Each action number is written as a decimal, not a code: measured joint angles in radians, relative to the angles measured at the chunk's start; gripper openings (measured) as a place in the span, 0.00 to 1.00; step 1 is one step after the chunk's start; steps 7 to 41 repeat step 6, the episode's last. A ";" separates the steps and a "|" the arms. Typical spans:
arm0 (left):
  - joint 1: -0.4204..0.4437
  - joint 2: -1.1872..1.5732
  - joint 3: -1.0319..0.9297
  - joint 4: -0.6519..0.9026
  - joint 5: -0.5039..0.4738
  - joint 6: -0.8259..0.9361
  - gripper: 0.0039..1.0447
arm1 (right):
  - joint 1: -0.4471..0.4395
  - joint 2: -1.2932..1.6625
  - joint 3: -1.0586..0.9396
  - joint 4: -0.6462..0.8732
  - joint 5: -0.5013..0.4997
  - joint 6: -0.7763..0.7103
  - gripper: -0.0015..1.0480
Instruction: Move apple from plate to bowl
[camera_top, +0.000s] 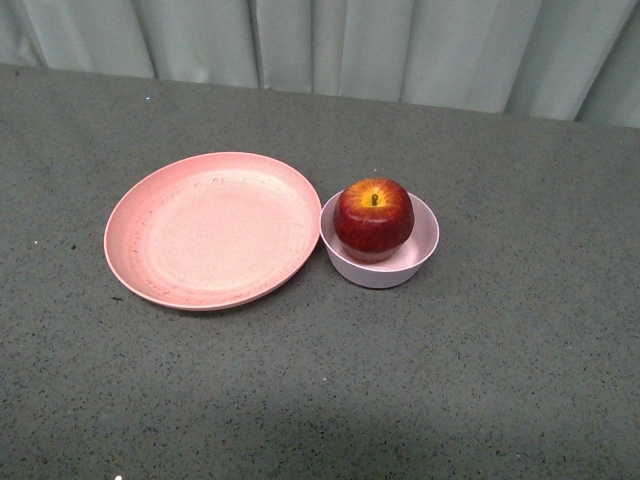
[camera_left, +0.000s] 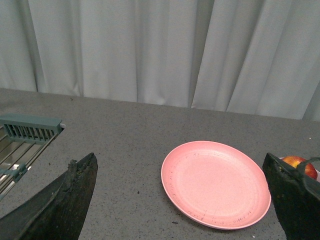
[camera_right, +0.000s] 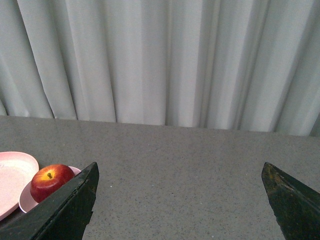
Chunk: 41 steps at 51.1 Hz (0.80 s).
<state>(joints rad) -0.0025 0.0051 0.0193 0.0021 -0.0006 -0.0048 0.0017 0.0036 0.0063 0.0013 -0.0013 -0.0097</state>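
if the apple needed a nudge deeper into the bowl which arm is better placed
Right, probably. The apple already sits in the bowl, which stands right of the plate. Both grippers are open and away from it; the right gripper sits on the bowl's side.

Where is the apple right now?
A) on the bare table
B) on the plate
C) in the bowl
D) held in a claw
C: the apple sits inside the bowl, stem up, while the plate beside it holds nothing and neither claw is near it.
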 joint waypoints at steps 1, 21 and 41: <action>0.000 0.000 0.000 0.000 0.000 0.000 0.94 | 0.000 0.000 0.000 0.000 0.000 0.000 0.91; 0.000 0.000 0.000 0.000 0.000 0.000 0.94 | 0.000 0.000 0.000 0.000 0.000 0.000 0.91; 0.000 0.000 0.000 0.000 0.000 0.000 0.94 | 0.000 0.000 0.000 0.000 0.000 0.000 0.91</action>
